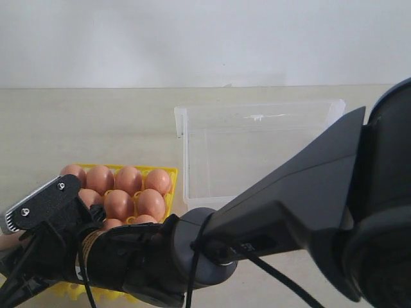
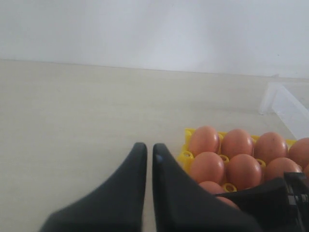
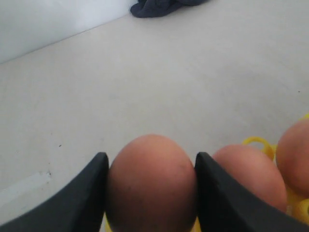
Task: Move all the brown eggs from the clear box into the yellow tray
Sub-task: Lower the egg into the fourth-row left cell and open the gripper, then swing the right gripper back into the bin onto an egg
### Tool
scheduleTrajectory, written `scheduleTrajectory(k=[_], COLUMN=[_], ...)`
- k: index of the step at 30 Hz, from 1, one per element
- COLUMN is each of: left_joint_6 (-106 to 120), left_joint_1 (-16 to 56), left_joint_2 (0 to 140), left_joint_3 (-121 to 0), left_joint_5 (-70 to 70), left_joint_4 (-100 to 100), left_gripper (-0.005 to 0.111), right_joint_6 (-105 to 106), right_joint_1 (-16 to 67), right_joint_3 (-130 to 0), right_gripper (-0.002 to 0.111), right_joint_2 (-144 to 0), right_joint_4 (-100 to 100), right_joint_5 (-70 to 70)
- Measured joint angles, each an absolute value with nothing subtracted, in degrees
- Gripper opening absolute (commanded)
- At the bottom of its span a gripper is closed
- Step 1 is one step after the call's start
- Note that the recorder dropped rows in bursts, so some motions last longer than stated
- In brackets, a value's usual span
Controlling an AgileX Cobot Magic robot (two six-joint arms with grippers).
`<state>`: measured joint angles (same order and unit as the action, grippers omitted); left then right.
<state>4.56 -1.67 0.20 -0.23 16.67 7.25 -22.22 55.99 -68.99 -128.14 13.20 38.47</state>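
- Pale beige tabletop [image 1: 96, 122] spans the frame's middle.
- Yellow tray [image 1: 172, 176] rests on it, lower left.
- Clear box [image 1: 257, 128] stands centre-right, just beside the tray.
- Dark cloth [image 3: 164, 7] lies on it.

Lab-like setup: bare pale table [image 1: 96, 122] against blank white wall [image 1: 192, 38].

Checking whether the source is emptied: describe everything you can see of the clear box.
The clear box is a rectangular container of transparent plastic with thin upright walls and a rim. It stands on the pale table, just right of the yellow tray. Nothing shows inside it. The right arm hides its near right corner; contact with the tray is unclear.
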Motion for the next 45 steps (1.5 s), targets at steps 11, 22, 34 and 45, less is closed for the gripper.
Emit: scheduleTrajectory(k=[11,22,34,45], left_joint_6=[4.56,4.56,4.56,4.56], left_joint_1=[-1.67,-1.67,-1.67,-1.67], left_joint_2=[0.2,0.2,0.2,0.2], left_joint_3=[-0.23,-0.23,-0.23,-0.23], left_joint_5=[16.67,16.67,16.67,16.67], left_joint_4=[7.25,7.25,7.25,7.25], left_gripper=[0.004,0.004,0.004,0.004], right_joint_6=[-25.93,-27.94,-18.86,4.07], right_joint_1=[55.99,55.99,55.18,33.21], right_joint_3=[-68.99,-69.04,-69.04,-69.76], right_gripper=[0.042,0.047,0.016,0.0], right_joint_2=[-128.14,-127.21,-120.58,-102.97], right_joint_4=[13.2,13.91,11.24,0.0], right_joint_5=[38.47,38.24,29.21,-17.28])
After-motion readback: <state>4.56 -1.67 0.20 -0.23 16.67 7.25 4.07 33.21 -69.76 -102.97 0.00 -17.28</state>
